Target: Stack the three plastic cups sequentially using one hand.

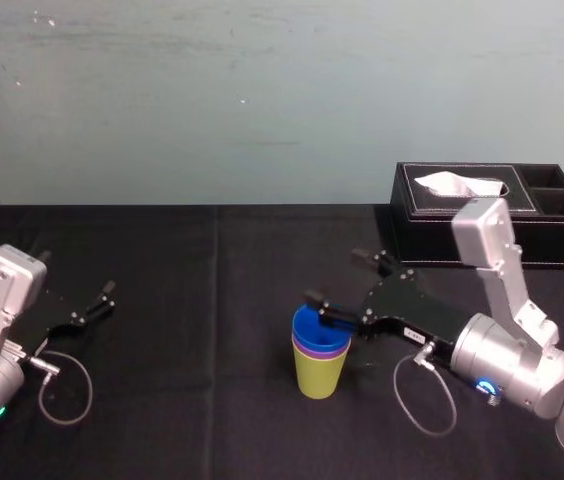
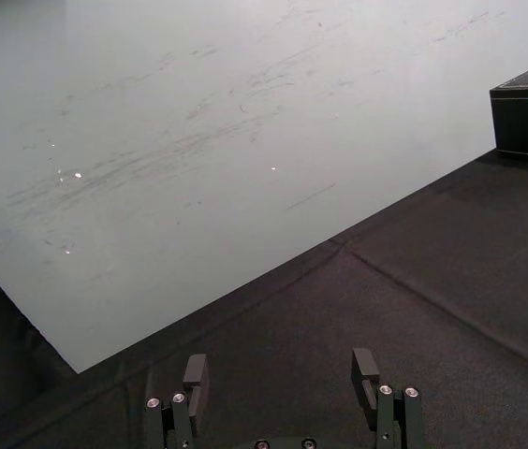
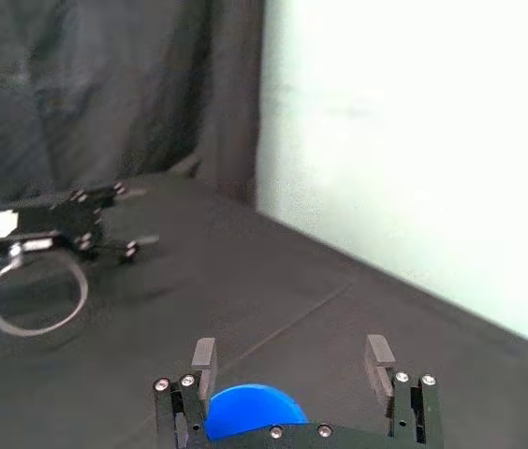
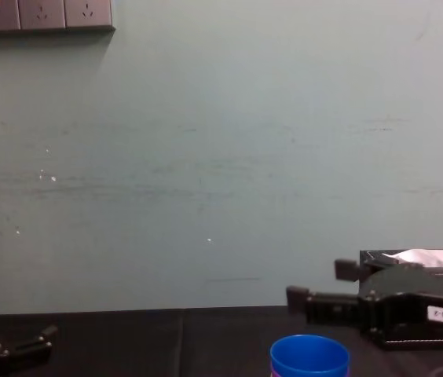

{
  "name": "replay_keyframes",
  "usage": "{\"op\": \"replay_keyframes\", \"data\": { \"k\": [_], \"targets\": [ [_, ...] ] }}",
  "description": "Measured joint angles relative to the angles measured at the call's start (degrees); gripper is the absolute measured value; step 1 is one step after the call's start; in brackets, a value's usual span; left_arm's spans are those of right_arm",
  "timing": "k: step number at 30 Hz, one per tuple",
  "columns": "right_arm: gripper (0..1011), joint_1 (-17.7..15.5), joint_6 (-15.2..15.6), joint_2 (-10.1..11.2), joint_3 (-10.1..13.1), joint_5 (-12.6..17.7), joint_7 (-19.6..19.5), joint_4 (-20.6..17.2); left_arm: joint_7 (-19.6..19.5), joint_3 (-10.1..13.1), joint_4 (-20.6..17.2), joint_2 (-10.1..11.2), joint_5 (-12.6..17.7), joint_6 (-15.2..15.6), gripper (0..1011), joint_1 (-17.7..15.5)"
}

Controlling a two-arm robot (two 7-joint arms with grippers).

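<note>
The right gripper (image 1: pixel 336 277), fingers apart, hovers beside the blue cup (image 1: pixel 314 325) nested in the purple cup (image 1: pixel 320 349) and yellow-green cup (image 1: pixel 321 375); the left gripper (image 2: pixel 280 369), likewise spread, rests far left.

black tissue box (image 1: pixel 432 232) on black tablecloth (image 1: pixel 182 330), wall sockets (image 4: pixel 42 14)

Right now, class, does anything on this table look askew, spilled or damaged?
Nothing stands out. The blue cup sits in the purple cup, which sits in the yellow-green cup, all upright. The right tool is open by the blue cup's rim; the left tool rests parked at far left.
</note>
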Motion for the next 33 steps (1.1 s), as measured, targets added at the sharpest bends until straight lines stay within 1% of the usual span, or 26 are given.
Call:
{"op": "replay_keyframes", "data": {
  "k": [1, 3, 4, 6, 7, 10, 11, 13, 14, 16, 17, 19, 20, 24, 29, 33],
  "targets": [
    [1003, -0.78, -1.12, -0.23, 0.76, -0.38, -0.94, -0.33, 0.0, 0.0, 0.0, 0.0, 0.0, 0.0, 1000, 0.0],
    [1003, -1.61, -2.15, -0.43, 1.51, -0.69, -1.93, -0.69, 0.0, 0.0, 0.0, 0.0, 0.0, 0.0, 1000, 0.0],
    [1003, -2.55, -3.03, -0.63, 2.37, -0.94, -3.02, -1.04, 0.0, 0.0, 0.0, 0.0, 0.0, 0.0, 1000, 0.0],
    [1003, -3.51, -3.83, -0.83, 3.23, -1.21, -4.12, -1.33, 0.0, 0.0, 0.0, 0.0, 0.0, 0.0, 1000, 0.0],
    [1003, -4.56, -4.59, -1.06, 4.06, -1.47, -5.42, -1.53, 0.0, 0.0, 0.0, 0.0, 0.0, 0.0, 1000, 0.0],
    [1003, -6.01, -5.48, -1.45, 5.27, -1.92, -7.28, -1.68, 0.0, 0.0, 0.0, 0.0, 0.0, 0.0, 1000, 0.0],
    [1003, -7.09, -5.89, -1.73, 6.1, -2.27, -8.63, -1.7, 0.0, 0.0, 0.0, 0.0, 0.0, 0.0, 1000, 0.0],
    [1003, -7.99, -6.07, -2.02, 6.8, -2.59, -9.91, -1.68, 0.0, 0.0, 0.0, 0.0, 0.0, 0.0, 1001, 0.0],
    [1003, -8.86, -6.12, -2.34, 7.46, -3.0, -11.22, -1.51, 0.0, 0.0, 0.0, 0.0, 0.0, 0.0, 1000, 0.0],
    [1003, -9.56, -6.04, -2.65, 7.95, -3.42, -12.41, -1.17, 0.0, 0.0, 0.0, 0.0, 0.0, 0.0, 1000, 0.0],
    [1003, -10.22, -5.48, -3.04, 8.36, -4.08, -13.99, -0.76, 0.0, 0.0, 0.0, 0.0, 0.0, 0.0, 1000, 0.0],
    [1003, -10.84, -4.6, -3.52, 8.74, -4.77, -15.71, -0.34, 0.0, 0.0, 0.0, 0.0, 0.0, 0.0, 1000, 0.0],
    [1003, -11.37, -3.86, -3.99, 9.06, -5.54, -17.35, 0.11, 0.0, 0.0, 0.0, 0.0, 0.0, 0.0, 1000, 0.0],
    [1003, -12.22, -2.5, -5.09, 9.29, -7.24, -19.85, 1.09, 0.0, 0.01, 0.0, 0.0, 0.0, 0.0, 1000, 0.0],
    [1003, -12.63, -0.49, -6.53, 9.27, -8.6, -21.34, 2.1, 0.0, 0.0, 0.0, 0.0, 0.0, 0.0, 1000, 0.0],
    [1003, -12.65, -0.08, -6.92, 9.16, -8.87, -21.25, 2.38, 0.0, 0.0, 0.0, 0.0, 0.0, 0.0, 1000, 0.0]
  ]
}}
